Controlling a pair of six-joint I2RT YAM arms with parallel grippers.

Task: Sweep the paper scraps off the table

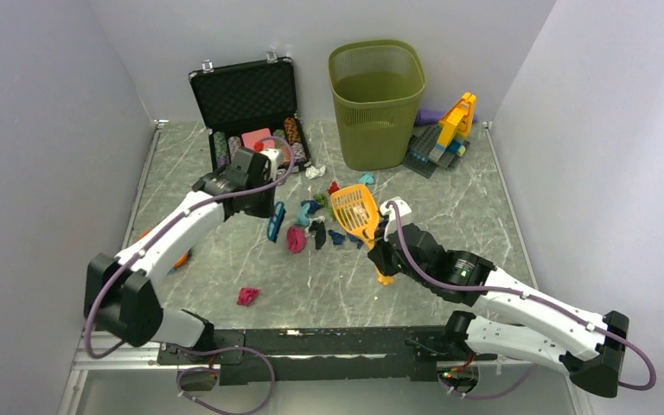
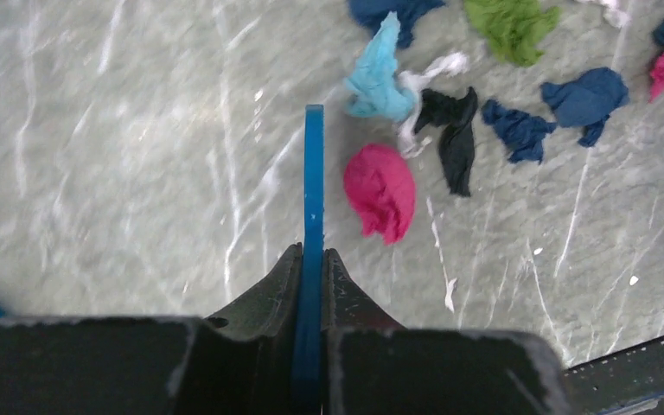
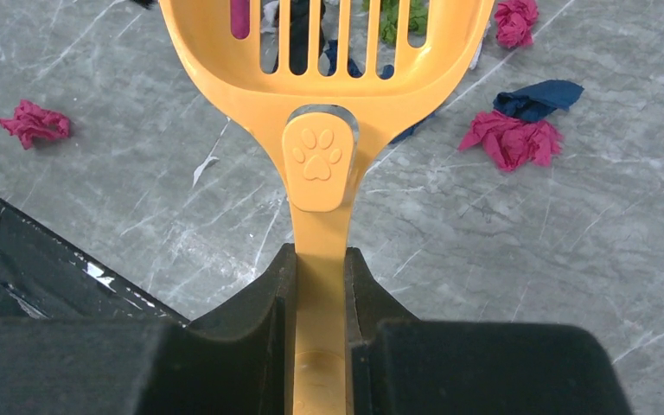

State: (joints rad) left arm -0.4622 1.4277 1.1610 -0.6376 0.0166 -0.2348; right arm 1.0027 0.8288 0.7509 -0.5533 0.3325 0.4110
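Observation:
Several paper scraps (image 1: 311, 220) in pink, navy, teal, green and white lie clustered mid-table (image 1: 467, 216). One pink wad (image 1: 248, 296) lies alone near the front. My left gripper (image 1: 268, 206) is shut on a flat blue scraper (image 2: 314, 173), held edge-on just left of a pink wad (image 2: 380, 190), with light blue (image 2: 376, 73), black (image 2: 456, 138) and navy (image 2: 519, 130) scraps beyond. My right gripper (image 1: 386, 252) is shut on the handle of an orange slotted scoop (image 3: 320, 52), whose head (image 1: 355, 210) lies at the cluster's right side. A pink wad (image 3: 512, 138) lies right of the scoop.
An olive wastebasket (image 1: 376, 104) stands at the back centre. An open black case with poker chips (image 1: 251, 112) is at the back left, toy bricks (image 1: 445, 134) at the back right. An orange object (image 1: 181, 257) shows under the left arm. The metal rail (image 1: 311, 333) runs along the front edge.

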